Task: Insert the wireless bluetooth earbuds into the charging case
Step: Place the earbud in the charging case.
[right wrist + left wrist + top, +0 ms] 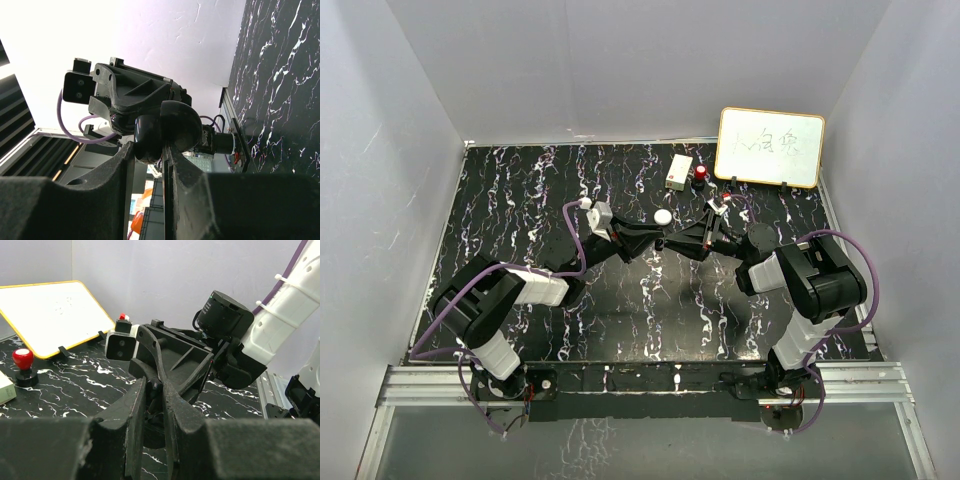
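Observation:
Both grippers meet tip to tip above the middle of the table. My left gripper (657, 238) (156, 384) is shut on a tiny black stemmed earbud (154, 387), pinched upright between its fingertips. Facing it, my right gripper (673, 239) (150, 146) is shut on the black, glossy, round charging case (148, 134). The case's domed lid (182, 125) stands open beside the right finger. In the top view the earbud is hidden between the black fingers and the case shows only in part. A dark round shape (152, 436) shows low in the left gripper's gap; I cannot tell what it is.
A white round puck (663, 216) lies on the black marbled table (520, 200) just beyond the grippers. Farther back are a white box (677, 172), a red knob on a black base (701, 175) and a yellow-framed whiteboard (770, 147). Grey walls enclose the table.

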{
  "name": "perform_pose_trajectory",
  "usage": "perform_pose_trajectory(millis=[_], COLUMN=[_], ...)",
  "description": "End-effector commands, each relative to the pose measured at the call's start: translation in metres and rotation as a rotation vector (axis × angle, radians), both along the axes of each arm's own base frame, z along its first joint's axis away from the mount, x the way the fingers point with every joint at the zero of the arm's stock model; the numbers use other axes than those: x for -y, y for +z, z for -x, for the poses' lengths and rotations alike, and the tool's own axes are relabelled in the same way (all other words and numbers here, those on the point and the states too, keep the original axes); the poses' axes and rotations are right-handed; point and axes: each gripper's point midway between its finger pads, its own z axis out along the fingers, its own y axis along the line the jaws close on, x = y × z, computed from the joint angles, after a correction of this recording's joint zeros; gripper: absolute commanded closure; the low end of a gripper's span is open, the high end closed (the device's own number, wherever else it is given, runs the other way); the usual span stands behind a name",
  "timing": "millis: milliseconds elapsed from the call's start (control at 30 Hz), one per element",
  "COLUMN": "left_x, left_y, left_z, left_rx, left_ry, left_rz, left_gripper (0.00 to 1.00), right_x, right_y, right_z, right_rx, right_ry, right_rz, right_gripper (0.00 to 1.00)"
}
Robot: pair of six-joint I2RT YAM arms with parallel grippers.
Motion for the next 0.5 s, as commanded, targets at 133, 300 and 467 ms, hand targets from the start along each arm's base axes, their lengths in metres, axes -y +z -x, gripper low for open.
perform_pose_trajectory(millis=[133,300,467], left_x=[-0.0077,-0.0068,-0.0063], left_y=[0.0408,0.0382,0.0364], left_z=[0.0087,0.0077,0.0073], left_rx=[0.173,0.168,0.163], left_ry=[0.016,0.016,0.014], left_rz=[0.115,0.111,0.108], left_gripper=[1.00,1.00,1.00], right_x=[0.0028,0.0027,0.0029], right_y=[0.0419,0.0426,0.0431], right_z=[0.0176,0.0176,0.0179], right_rx=[0.310,0.312,0.314], right_ry=[0.004,0.004,0.005], right_rz=[-0.083,-0.084,-0.086], right_gripper=[1.00,1.00,1.00])
